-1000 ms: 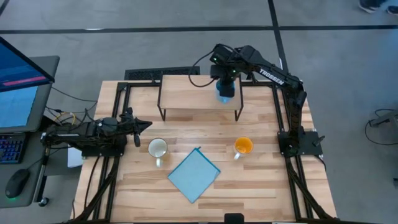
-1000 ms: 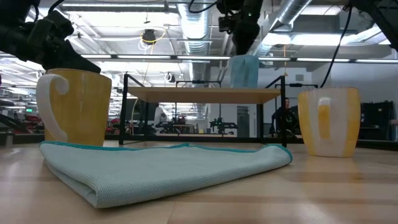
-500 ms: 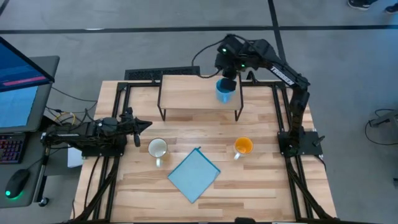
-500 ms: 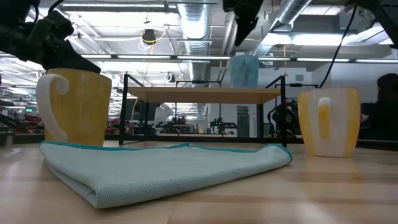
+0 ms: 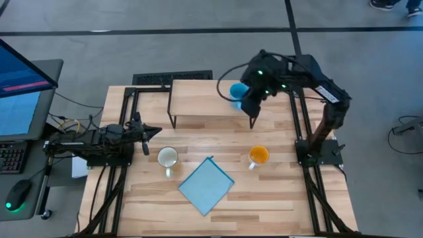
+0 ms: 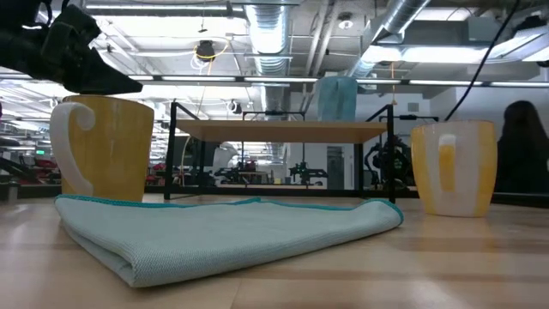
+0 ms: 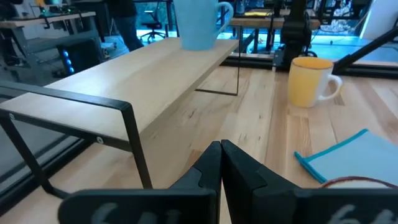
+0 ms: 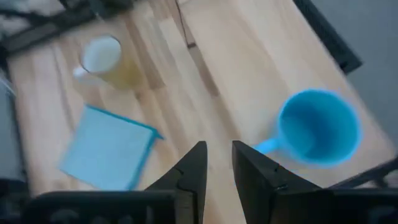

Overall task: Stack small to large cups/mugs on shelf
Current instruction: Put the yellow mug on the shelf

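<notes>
The light blue mug [image 5: 236,90] stands upright on the right end of the wooden shelf [image 5: 198,99]; it also shows in the low view [image 6: 336,99] and the right wrist view [image 8: 318,127]. The cream mug [image 5: 167,157] and the orange mug [image 5: 258,156] stand on the table in front of the shelf. My right gripper [image 8: 217,163] hangs above the shelf's right end [image 5: 251,109], beside the blue mug, slightly open and empty. My left gripper [image 7: 219,157] is shut and empty at the table's left edge [image 5: 149,131].
A flat light-blue cloth [image 5: 206,186] lies near the table's front, between the cream and orange mugs. The shelf's thin black legs [image 7: 138,149] stand at the far middle of the table. A monitor and keyboard stand left of the table.
My right gripper has risen away from the blue mug, out of the low view, and has swung toward the table's right and near edges. The blue mug stays upright on the shelf.
</notes>
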### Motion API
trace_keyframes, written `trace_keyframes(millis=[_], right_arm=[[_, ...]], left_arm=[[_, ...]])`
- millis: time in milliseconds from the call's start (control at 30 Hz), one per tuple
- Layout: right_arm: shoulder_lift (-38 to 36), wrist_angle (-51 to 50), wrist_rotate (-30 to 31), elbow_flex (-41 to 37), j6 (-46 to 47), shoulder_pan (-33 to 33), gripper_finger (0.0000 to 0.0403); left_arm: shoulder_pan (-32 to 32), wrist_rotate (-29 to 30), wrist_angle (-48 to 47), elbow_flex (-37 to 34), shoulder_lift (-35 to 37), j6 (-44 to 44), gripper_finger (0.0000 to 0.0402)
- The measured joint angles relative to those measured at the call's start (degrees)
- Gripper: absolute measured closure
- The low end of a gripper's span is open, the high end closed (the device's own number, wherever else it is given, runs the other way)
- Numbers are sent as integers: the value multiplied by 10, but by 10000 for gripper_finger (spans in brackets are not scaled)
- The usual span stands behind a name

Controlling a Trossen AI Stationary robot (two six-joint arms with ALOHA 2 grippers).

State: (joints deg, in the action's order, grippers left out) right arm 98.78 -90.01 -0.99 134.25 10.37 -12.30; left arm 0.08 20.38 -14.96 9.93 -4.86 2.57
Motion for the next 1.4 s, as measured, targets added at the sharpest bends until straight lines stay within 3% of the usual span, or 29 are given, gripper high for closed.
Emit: trace_keyframes(millis=[200,500,667,967,1133,1400], right_arm=[[-27,0,43,-63,147,59,306],[-75,0,36,-318,226,86,306],[-127,-1,22,-418,288,89,306],[-165,30,17,-515,365,134,306],[-152,83,9,-550,363,150,306],[-136,81,14,-586,363,151,306]], left_arm=[[0,0,-1,0,0,0,401],[0,0,-1,0,0,0,401],[0,0,-1,0,0,0,401],[0,0,-1,0,0,1,401],[0,-1,-2,0,0,-2,401],[0,-1,-2,0,0,6,401]])
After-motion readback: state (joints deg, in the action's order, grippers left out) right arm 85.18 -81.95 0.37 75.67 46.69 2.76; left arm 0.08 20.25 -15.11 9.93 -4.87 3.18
